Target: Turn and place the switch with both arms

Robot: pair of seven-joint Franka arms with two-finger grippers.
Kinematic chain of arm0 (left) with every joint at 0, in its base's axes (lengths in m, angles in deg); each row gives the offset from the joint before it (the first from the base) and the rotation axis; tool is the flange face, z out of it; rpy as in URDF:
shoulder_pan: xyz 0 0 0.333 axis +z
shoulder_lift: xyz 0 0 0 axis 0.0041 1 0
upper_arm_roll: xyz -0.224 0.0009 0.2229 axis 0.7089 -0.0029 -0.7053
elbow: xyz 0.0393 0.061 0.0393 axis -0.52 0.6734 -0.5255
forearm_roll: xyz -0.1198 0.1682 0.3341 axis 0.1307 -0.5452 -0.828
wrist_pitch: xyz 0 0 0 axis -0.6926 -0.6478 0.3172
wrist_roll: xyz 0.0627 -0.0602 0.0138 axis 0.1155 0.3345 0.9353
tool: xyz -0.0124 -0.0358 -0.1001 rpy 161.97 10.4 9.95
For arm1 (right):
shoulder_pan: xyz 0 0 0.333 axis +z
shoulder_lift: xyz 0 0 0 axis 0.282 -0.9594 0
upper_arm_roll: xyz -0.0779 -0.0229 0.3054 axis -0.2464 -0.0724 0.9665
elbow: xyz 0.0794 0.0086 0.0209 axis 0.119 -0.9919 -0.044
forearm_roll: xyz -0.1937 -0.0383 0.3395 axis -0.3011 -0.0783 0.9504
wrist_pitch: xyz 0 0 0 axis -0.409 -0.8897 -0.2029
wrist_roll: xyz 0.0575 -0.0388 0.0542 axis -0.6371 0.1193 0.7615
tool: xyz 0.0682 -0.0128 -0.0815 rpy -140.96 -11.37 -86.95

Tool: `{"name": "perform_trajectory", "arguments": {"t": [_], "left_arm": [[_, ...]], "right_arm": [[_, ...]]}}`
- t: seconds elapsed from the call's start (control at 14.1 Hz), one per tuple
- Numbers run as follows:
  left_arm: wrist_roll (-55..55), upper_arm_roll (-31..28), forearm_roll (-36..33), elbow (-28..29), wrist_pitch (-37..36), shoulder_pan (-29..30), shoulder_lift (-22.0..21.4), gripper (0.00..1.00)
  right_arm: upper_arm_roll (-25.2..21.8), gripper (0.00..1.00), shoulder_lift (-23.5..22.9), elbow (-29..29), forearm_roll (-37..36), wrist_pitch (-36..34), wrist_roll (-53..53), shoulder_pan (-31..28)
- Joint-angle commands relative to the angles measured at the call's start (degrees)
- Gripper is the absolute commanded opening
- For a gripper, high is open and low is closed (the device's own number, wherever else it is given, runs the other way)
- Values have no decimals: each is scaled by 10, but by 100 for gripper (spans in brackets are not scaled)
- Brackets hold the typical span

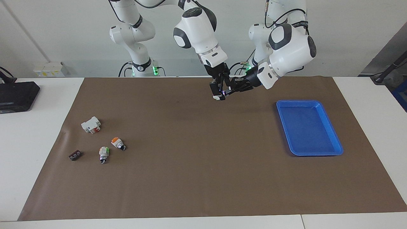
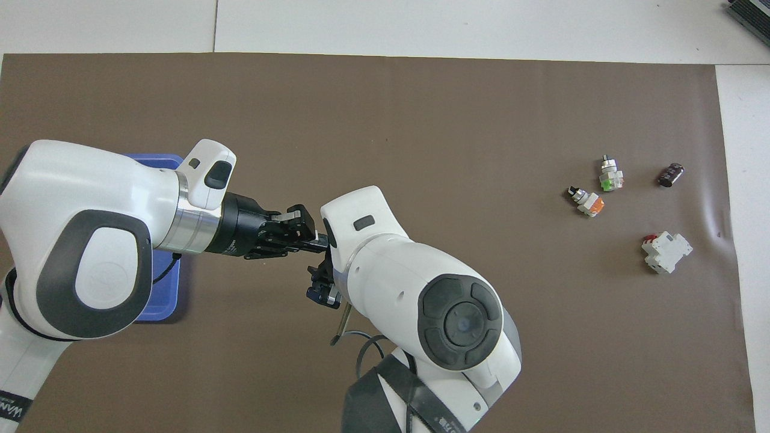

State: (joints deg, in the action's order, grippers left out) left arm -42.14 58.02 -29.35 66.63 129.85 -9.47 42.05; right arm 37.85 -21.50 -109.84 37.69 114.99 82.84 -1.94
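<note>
The switch (image 1: 225,93) is showing only as a tiny pale speck with hardly any of its orange cap visible, hanging above the brown mat (image 1: 190,178) in the upper middle of the facing view. The left gripper (image 1: 229,91) is clenching it at its fingertips, reaching in sideways, while the right gripper (image 1: 218,95) is pointing down just beside it; whether its fingers are parted I cannot tell. In the overhead view the right arm's white wrist is covering the switch completely, so only the facing view is giving any sight of it. The blue tray (image 1: 330,130) is lying toward the left arm's end. Toward the right arm's end an orange-capped twin (image 1: 118,143), a green-capped switch (image 1: 103,153) and a white block (image 1: 91,124) are lying near one another.
</note>
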Motion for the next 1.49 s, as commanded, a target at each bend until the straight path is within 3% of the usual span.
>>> {"name": "perform_trajectory", "arguments": {"t": [0.0,0.35,0.57,0.99,1.21,1.42], "left_arm": [[6,-9,2,10,2,2,-9,0],[-15,-9,-91,-5,2,49,-2,0],[-40,-9,-135,-27,-14,93,-2,0],[-45,-12,-324,-55,6,130,-1,0],[-45,-12,-414,-25,20,144,-10,0],[-78,-12,-428,21,89,170,-23,0]], "right_arm": [[5,100,8,-1,-2,-17,-8,-25],[4,100,49,-1,9,-103,-10,-82],[0,100,79,2,12,-171,-10,-146],[-10,100,92,2,0,-215,-22,-274],[-11,100,94,13,0,-215,-95,-343],[-12,100,93,24,-33,-222,-245,-361]]}}
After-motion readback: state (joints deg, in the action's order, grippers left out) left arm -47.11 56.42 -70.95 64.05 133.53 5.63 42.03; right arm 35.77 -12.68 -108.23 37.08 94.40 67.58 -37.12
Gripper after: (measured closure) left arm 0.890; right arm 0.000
